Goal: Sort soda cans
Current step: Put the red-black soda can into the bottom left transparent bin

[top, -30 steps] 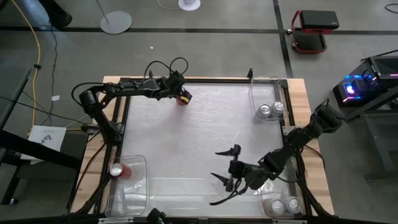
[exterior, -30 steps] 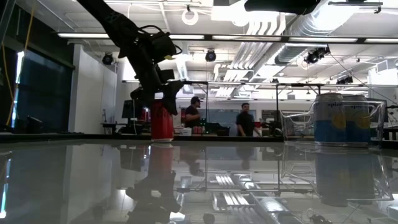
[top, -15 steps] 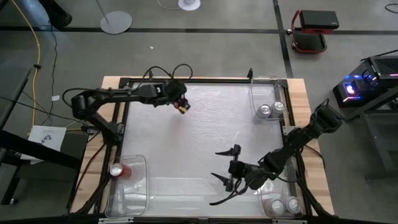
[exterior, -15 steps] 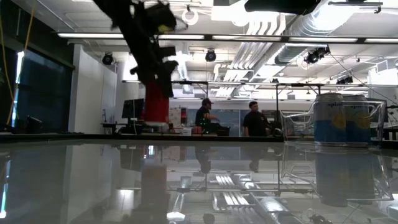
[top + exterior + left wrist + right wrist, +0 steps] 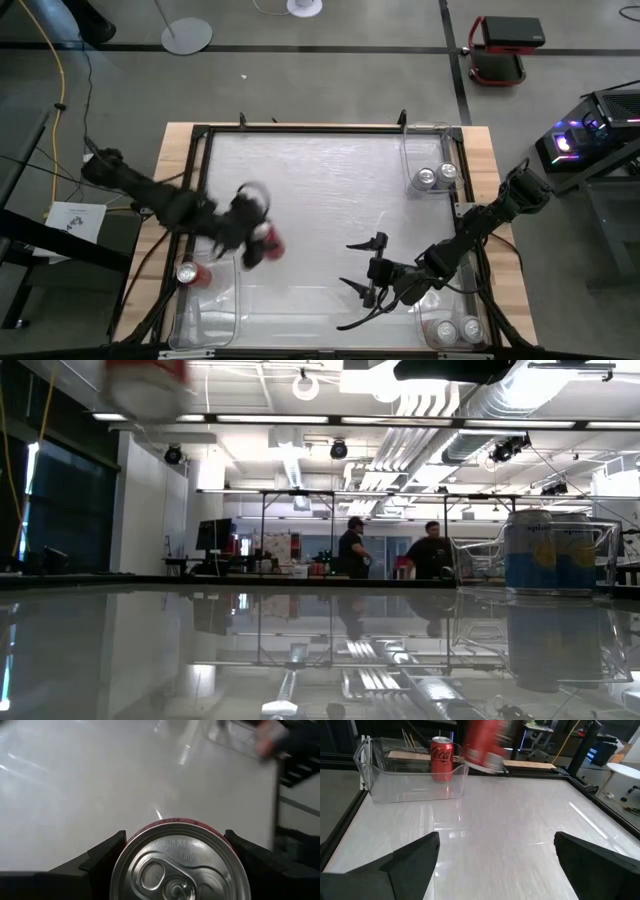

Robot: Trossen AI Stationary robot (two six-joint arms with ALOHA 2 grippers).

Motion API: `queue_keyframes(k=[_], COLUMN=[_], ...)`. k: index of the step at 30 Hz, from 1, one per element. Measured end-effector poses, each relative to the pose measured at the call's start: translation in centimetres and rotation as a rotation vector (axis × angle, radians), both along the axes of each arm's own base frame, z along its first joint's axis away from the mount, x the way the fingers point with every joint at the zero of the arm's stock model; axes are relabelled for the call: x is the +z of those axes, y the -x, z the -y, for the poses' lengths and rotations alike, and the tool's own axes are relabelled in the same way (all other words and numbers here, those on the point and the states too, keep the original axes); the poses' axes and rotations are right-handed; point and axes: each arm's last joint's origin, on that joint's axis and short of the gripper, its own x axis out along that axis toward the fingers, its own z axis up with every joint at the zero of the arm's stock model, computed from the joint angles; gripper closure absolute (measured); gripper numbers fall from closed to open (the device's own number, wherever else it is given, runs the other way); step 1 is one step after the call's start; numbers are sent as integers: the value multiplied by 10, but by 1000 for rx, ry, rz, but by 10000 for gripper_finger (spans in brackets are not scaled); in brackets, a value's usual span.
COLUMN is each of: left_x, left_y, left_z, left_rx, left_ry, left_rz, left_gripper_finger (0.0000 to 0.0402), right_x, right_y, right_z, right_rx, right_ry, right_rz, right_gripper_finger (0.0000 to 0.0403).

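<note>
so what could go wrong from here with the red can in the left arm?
1. The left end effector carries the red can in the air, blurred with motion; a fast swing could loosen the grip.
2. The clear bin ahead already holds a red can; a low approach could clip the bin wall or topple that can.
3. The right end effector waits open nearby, close enough to crowd a wide swing.

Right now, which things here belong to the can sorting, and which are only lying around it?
Job:
- red can held in left gripper
- red can in bin
- silver cans
- clear bins

Not job:
- floor lamp base
- red cart
- paper sheet
</note>
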Motion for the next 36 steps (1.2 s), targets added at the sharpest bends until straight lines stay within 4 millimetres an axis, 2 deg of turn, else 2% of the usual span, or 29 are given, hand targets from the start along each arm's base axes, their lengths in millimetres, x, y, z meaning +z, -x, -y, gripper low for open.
queue_keyframes(k=[3,7,11,15,22,36], left_x=[2,-5,-14,-22,-32,-84], left_y=[23,48,64,75,82,81], left_z=[28,50,60,62,67,98], left_rx=[36,101,168,255,353,448], left_ry=[51,126,164,156,137,-124], left_rz=[-20,-91,-180,-298,-358,-426], left_gripper_finger=[115,115,115,115,113,107], right_x=[0,0,0,0,0,0], right_y=[0,0,0,0,0,0], right_z=[0,0,0,0,0,0], right_rx=[2,2,2,2,1,1], right_ry=[5,6,7,7,7,7], right_rz=[-1,-1,-1,-1,-1,-1], right_gripper_finger=[20,20,20,20,20,20])
